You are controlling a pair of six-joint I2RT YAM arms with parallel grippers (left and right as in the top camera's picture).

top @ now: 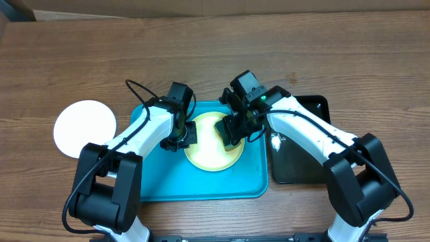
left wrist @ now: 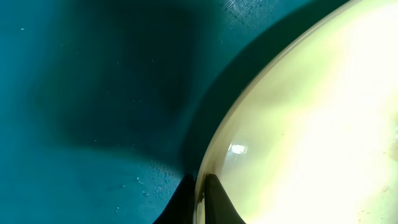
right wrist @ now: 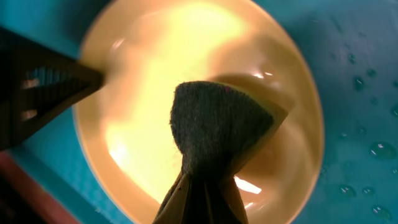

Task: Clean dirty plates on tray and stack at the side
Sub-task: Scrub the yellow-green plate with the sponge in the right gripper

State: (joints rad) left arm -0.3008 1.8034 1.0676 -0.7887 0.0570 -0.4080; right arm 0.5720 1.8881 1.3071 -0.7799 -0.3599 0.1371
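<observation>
A pale lime-green plate (top: 213, 149) lies on the turquoise tray (top: 154, 175). My left gripper (top: 185, 136) is shut on the plate's left rim; the left wrist view shows its jaws (left wrist: 202, 200) pinching the rim of the plate (left wrist: 311, 124) above the tray floor (left wrist: 93, 93). My right gripper (top: 235, 132) is shut on a dark scouring pad (right wrist: 217, 121) and presses it onto the inside of the plate (right wrist: 149, 74). A white plate (top: 85, 128) lies on the table left of the tray. No second white plate shows.
A smaller black tray (top: 302, 151) lies right of the turquoise tray, under my right arm. Water drops sit on the tray floor (right wrist: 364, 81). The left gripper's finger (right wrist: 37, 87) shows at the plate's edge in the right wrist view.
</observation>
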